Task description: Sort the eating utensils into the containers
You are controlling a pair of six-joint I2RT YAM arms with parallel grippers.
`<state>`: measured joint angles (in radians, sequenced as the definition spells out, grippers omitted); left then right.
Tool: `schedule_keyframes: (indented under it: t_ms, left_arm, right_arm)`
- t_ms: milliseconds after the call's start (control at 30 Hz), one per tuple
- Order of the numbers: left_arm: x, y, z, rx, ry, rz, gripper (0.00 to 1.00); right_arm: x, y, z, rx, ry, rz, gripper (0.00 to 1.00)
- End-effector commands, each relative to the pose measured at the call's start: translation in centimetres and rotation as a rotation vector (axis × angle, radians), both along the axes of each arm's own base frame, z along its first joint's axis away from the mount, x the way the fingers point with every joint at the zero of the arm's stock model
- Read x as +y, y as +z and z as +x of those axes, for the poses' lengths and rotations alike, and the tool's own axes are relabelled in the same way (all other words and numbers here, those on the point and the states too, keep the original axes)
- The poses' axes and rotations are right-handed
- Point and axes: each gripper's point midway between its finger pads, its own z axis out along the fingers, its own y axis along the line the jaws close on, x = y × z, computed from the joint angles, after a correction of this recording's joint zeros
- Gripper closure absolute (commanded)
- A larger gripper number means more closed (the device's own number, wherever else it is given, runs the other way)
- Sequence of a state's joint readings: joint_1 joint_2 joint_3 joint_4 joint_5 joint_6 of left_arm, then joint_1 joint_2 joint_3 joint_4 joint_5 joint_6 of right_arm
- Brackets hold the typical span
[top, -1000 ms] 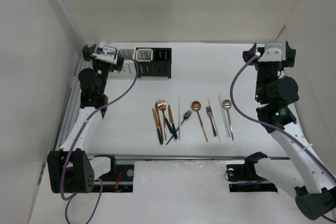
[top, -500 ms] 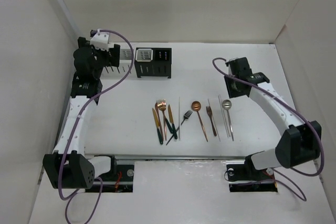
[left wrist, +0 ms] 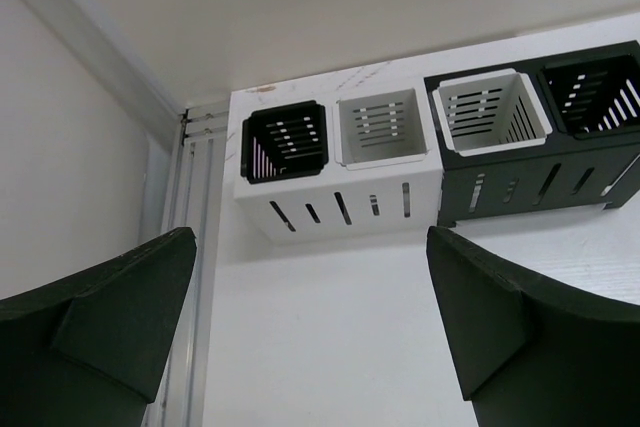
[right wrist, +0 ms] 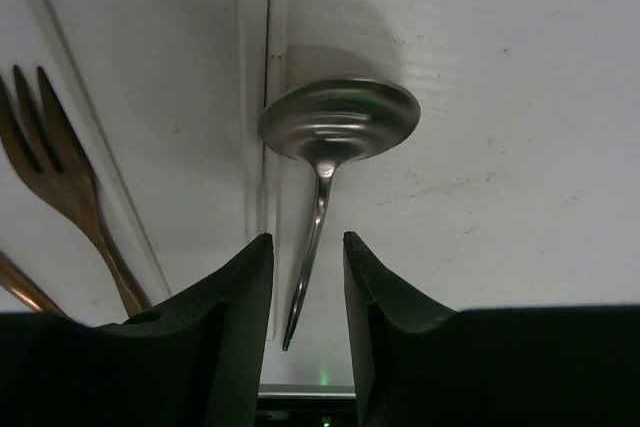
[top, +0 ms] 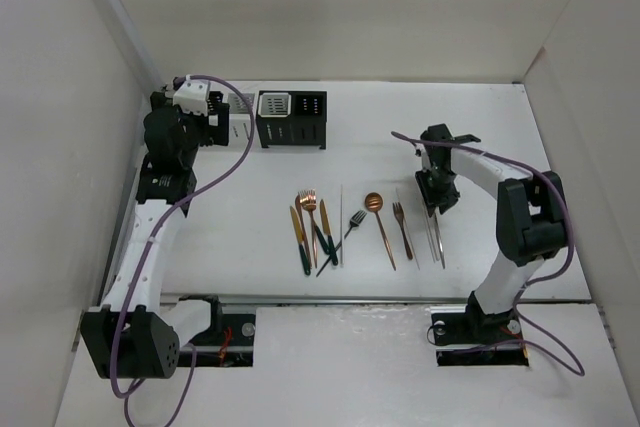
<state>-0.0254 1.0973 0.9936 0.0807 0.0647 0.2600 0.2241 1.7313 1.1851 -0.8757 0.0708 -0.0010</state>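
The eating utensils lie in a row mid-table: a copper fork (top: pixel 308 203), a dark fork (top: pixel 354 221), a copper spoon (top: pixel 374 203), a second copper fork (top: pixel 401 219) and thin white sticks (top: pixel 341 227). My right gripper (top: pixel 437 203) is down over the silver spoon (right wrist: pixel 340 122). Its jaws (right wrist: pixel 307 242) are narrowed to either side of the handle, with a gap showing on each side. The containers (left wrist: pixel 340 197) stand at the back left, two white and two black. My left gripper (left wrist: pixel 310 247) hovers wide open in front of them, holding nothing.
A white stick (right wrist: pixel 255 97) lies just left of the silver spoon, and a copper fork (right wrist: pixel 60 167) is further left. White walls close in the table on the left, right and back. A metal rail (left wrist: pixel 185 277) runs along the left edge.
My right arm swung from the far right side down onto the silver spoon, and its jaws narrowed around the handle. My left arm shifted slightly near the containers and stayed open.
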Motion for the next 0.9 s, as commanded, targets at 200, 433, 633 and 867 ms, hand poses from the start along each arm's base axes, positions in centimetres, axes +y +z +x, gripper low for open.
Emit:
schedule_keyframes:
  t_ms: [200, 433, 633, 867]
  left_arm:
    - [0.2, 2.4, -0.5, -0.083, 0.018, -0.004, 0.00]
    - [0.3, 1.5, 0.0, -0.066, 0.017, 0.008, 0.00]
    - [0.7, 2.2, 0.0, -0.085, 0.037, 0.019, 0.00]
    - [0.7, 1.8, 0.2, -0.076, 0.037, 0.019, 0.00]
  right_arm:
    - [-0.6, 0.1, 0.2, 0.040, -0.070, -0.022, 0.61]
    - [-1.4, -2.5, -0.4, 0.116, -0.081, -0.064, 0.62]
    - [-2.0, -3.8, -0.5, 0.139, -0.073, -0.100, 0.70]
    - [-2.6, -4.0, 0.3, 0.126, -0.075, -0.122, 1.00]
